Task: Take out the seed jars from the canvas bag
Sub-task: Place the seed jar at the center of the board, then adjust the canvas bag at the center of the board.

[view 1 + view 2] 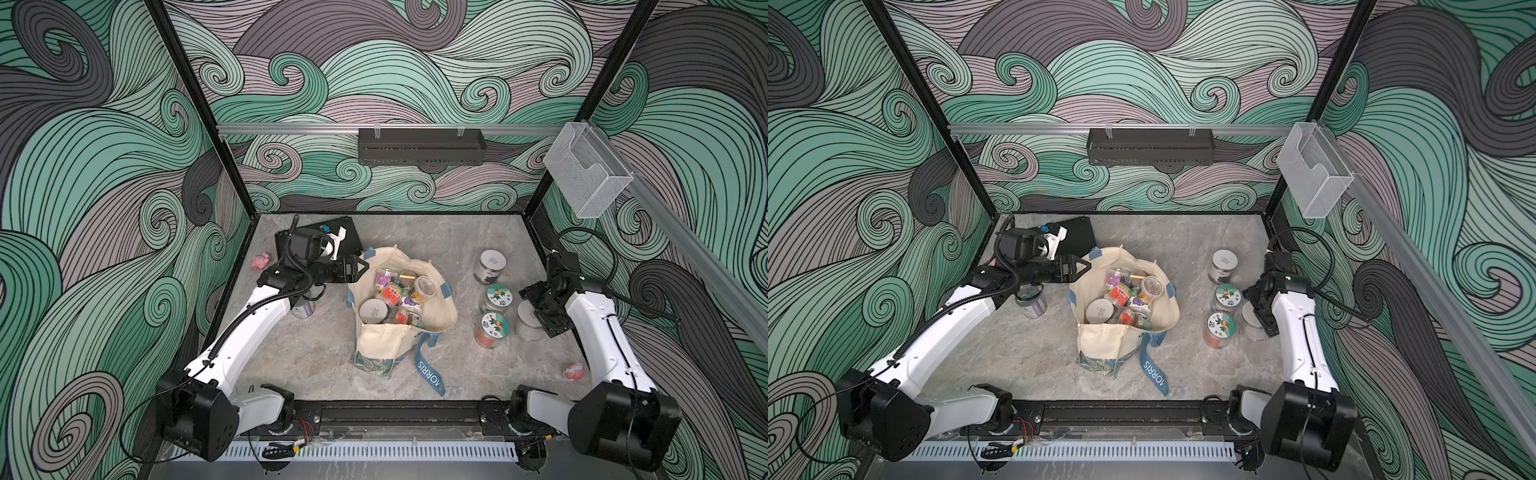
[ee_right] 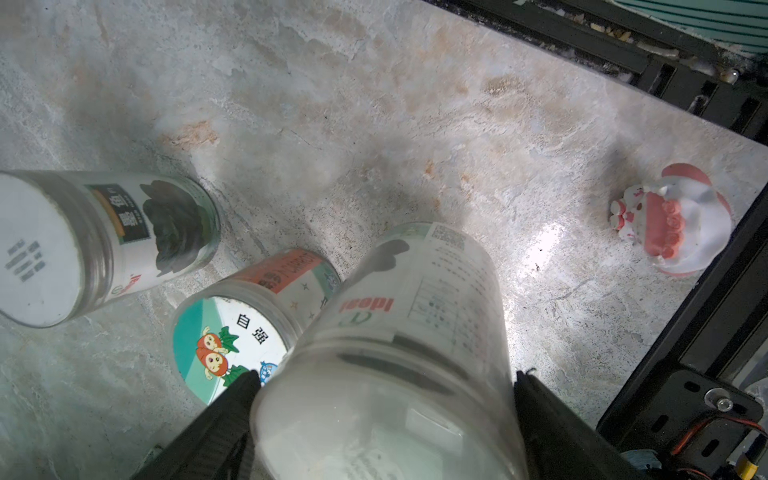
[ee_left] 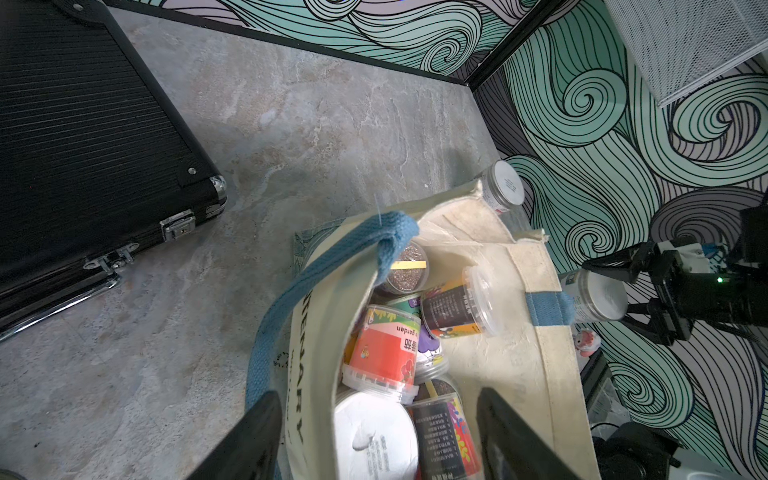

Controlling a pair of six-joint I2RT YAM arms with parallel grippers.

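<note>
Left fingers point(image 3: 249, 440) spread over canvas bag point(image 3: 519, 332); right fingers point(image 2: 216, 428) flank jar point(image 2: 415, 311), grip unclear

Swirl-patterned walls point(image 1: 395, 62) enclose a grey marbled tabletop point(image 1: 311, 353).

1. The canvas bag point(image 1: 384, 340) stands mid-table. It is cream, with a dark leafy band at its foot, and its mouth gapes open. One blue strap point(image 1: 430, 370), lettered in white, trails across the table toward the front.
2. Inside it a heap of seed jars point(image 1: 401, 297) lies tumbled: a big white-lidded jar point(image 1: 372, 309) lid up, a red-labelled jar point(image 3: 384, 349) on its side, and a clear-lidded jar point(image 3: 461, 305) tilted (the labels are bright but mostly unreadable).
3. To the bag's right and apart from it, four jars stand upright: a silver-lidded jar point(image 1: 490, 264) at the back, a rear sticker jar point(image 1: 497, 297), a front sticker jar point(image 1: 493, 326) with orange contents, and a white-capped jar point(image 1: 525, 322) just beside those.
4. To the bag's left stands a lone purple-labelled jar point(image 1: 1031, 301).
</note>
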